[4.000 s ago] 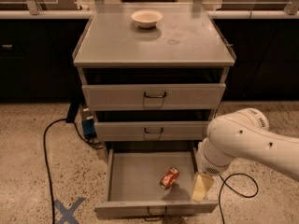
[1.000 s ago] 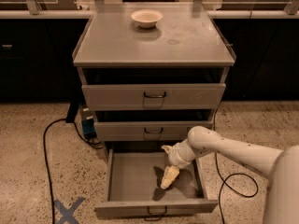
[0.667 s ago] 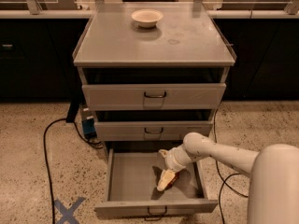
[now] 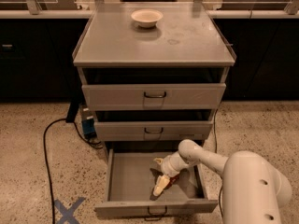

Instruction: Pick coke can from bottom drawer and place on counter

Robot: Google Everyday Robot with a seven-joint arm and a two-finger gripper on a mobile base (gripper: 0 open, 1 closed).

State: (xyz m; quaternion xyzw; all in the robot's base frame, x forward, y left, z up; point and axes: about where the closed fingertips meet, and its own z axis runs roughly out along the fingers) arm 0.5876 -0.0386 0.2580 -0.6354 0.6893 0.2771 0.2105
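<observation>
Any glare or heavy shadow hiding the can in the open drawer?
Camera view: dim warm light, no harsh glare; the counter is evenly lit; the tool, down in the shaded bottom drawer, covers most of the coke can, leaving a red sliver.

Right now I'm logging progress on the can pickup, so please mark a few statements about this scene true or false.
1. The bottom drawer is pulled open. True.
2. The coke can stands on the counter. False: it is in the bottom drawer, right beside the gripper.
3. The gripper is down inside the bottom drawer. True.
4. The bowl is inside the bottom drawer. False: it sits on the counter, toward the back.
5. A dark cable lies left of the bottom drawer. True.
</observation>
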